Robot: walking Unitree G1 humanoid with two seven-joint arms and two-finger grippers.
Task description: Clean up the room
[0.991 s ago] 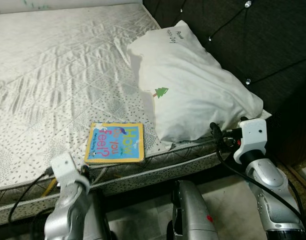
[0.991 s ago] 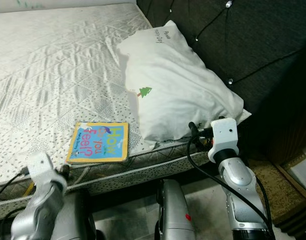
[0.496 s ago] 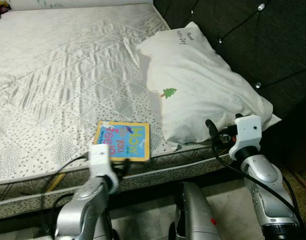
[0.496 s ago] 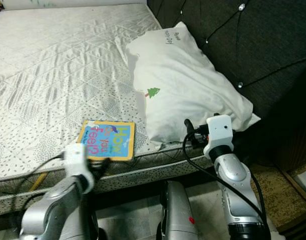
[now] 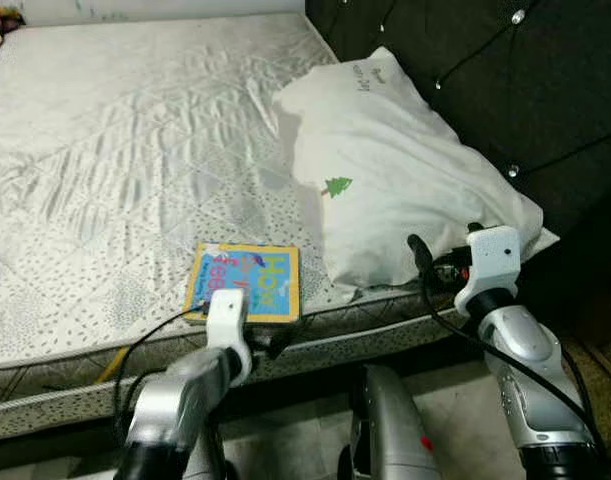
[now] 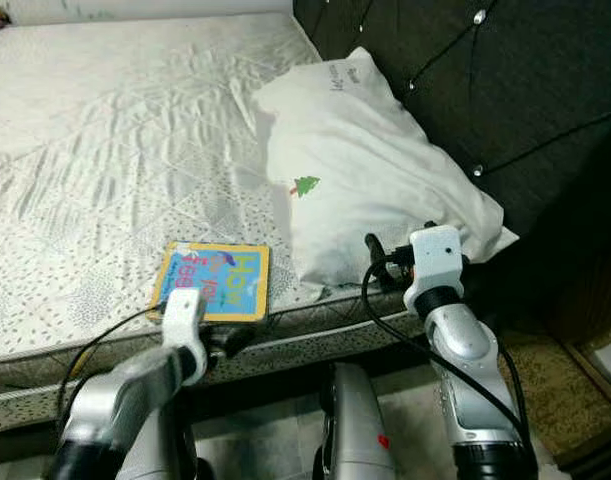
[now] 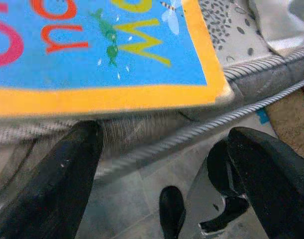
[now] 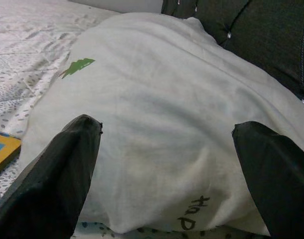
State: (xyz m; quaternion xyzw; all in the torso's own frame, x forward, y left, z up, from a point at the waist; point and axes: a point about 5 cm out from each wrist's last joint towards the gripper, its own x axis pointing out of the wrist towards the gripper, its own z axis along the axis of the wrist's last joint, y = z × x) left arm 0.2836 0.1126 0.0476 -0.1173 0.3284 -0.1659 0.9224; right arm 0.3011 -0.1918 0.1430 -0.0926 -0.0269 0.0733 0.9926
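A blue picture book (image 5: 245,283) with an orange border lies flat near the front edge of the mattress (image 5: 105,150). My left gripper (image 5: 273,340) is just below the book's near edge, at the mattress side. In the left wrist view the book (image 7: 102,50) sits above the open left gripper (image 7: 161,149), not touching it. A white pillow (image 5: 405,170) with a small green tree print rests against the headboard. My right gripper (image 5: 422,258) is open at the pillow's front corner, and the pillow (image 8: 166,99) lies beyond its spread fingers (image 8: 57,174).
A dark tufted headboard (image 5: 505,90) rises at the right behind the pillow. The mattress's piped edge (image 7: 191,129) runs along the front, with tiled floor (image 5: 305,430) below. My silver leg (image 5: 385,430) stands between the arms.
My left arm has swung to the right, bringing its gripper to the book's near edge. The right arm has barely moved. The camera has shifted slightly.
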